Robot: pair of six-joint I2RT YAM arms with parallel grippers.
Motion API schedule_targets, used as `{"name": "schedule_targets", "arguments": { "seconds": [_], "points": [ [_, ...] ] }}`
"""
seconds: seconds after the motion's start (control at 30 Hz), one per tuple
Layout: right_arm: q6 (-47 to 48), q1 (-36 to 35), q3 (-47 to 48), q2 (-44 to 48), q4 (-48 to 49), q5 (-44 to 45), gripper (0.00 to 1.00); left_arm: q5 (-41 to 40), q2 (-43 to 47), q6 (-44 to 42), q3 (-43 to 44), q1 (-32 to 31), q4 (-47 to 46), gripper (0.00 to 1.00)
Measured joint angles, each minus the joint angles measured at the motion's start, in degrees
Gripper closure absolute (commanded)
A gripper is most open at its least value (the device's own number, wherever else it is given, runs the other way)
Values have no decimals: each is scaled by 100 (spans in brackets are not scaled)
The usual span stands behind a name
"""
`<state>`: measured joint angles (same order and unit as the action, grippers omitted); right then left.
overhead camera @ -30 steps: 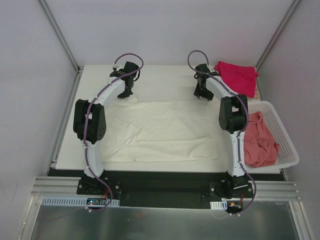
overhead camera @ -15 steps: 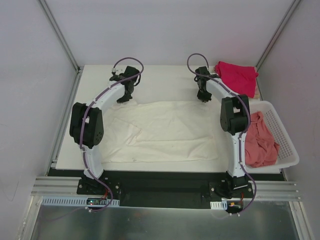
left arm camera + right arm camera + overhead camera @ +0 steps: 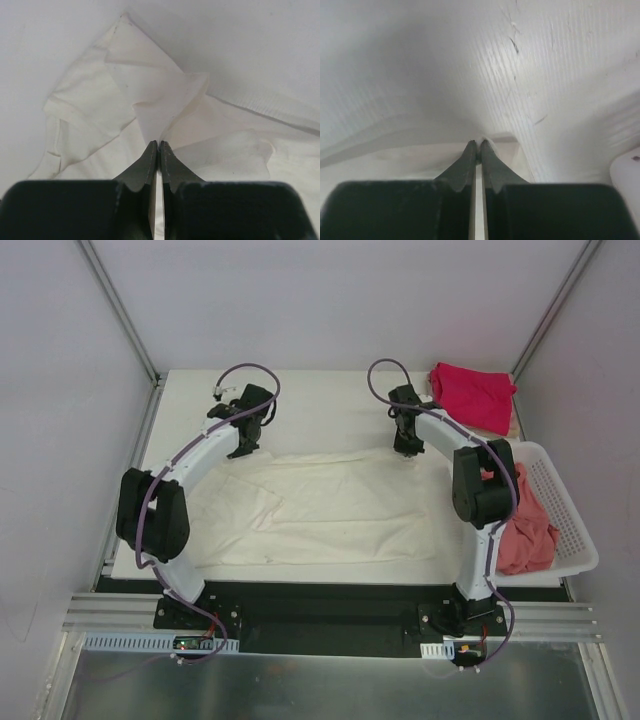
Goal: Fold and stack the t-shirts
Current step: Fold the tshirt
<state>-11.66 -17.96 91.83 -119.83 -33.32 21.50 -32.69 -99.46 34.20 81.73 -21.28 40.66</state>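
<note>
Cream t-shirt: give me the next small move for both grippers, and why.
Probably lift both together and carry the far edge toward the near edge. The left gripper and right gripper each look shut on a pinch of the far edge of the cream t-shirt, while the rest lies spread on the table, not yet folded in half.

The overhead view looks down from behind the arms; both wrist views sit close above the same large cream cotton t-shirt point(image 3: 340, 505).
</note>
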Motion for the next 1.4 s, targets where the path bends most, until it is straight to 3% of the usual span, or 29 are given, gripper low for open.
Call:
{"name": "schedule_targets", "arguments": {
  "seconds": [0.57,0.87,1.27,1.3,1.4],
  "points": [
    [297,-269,-2118,2256,396,-343,99,-85,2236,748,-2024,-507,52,100],
    [411,-503,-2474,2914,350,-485,99,-59,3375,1478,-2830,-645,326,100],
    [472,-503,-2597,3040,85,-302,94,197,3987,2406,-3611,-1279,621,100],
    [470,-503,-2597,3040,59,-273,93,234,3987,2494,-3716,-1314,656,98],
    [466,-503,-2603,3023,-46,-223,87,341,3987,2675,-3963,-1416,791,68]
  ]
}}
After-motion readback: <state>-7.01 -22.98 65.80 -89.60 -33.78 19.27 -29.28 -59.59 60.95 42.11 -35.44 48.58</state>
